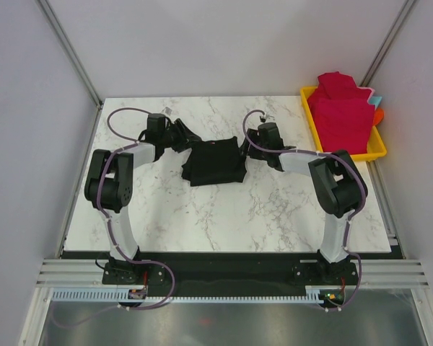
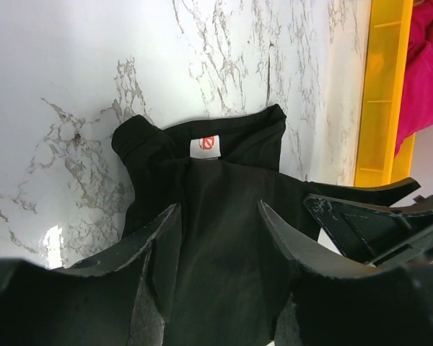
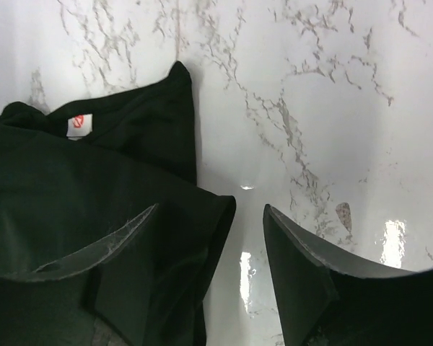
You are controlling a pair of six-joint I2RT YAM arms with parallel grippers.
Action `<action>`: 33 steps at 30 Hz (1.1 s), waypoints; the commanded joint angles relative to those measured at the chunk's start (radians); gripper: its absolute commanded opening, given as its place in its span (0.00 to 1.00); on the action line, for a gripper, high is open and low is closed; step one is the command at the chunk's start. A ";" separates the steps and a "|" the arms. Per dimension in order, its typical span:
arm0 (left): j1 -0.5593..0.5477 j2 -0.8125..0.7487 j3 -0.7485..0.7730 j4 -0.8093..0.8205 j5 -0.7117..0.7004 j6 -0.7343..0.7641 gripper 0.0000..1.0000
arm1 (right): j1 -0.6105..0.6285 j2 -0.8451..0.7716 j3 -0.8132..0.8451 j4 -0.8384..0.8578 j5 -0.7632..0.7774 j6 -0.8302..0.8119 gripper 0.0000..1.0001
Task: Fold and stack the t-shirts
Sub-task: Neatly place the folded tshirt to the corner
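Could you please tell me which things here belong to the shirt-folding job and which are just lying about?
For the job:
black t-shirt, between the two arms
crimson t-shirts, piled up

Just lying about:
yellow tray, holding the crimson pile
marble table

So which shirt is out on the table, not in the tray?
The black t-shirt, lying loosely folded on the marble table; the red t-shirts are all piled in the yellow tray.
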 commanded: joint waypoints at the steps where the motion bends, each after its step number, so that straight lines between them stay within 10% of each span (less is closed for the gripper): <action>1: -0.002 0.024 0.054 -0.025 -0.009 0.046 0.51 | 0.000 0.024 0.056 -0.006 -0.048 0.036 0.63; 6: -0.005 0.054 0.080 -0.040 -0.006 0.054 0.46 | 0.002 0.037 0.062 0.026 -0.105 0.030 0.47; 12: -0.005 0.053 0.082 -0.040 0.008 0.061 0.02 | 0.004 0.003 0.050 0.052 -0.125 0.015 0.00; 33: -0.010 -0.274 -0.243 0.247 0.047 0.025 0.02 | 0.014 -0.324 -0.235 0.319 -0.144 -0.023 0.00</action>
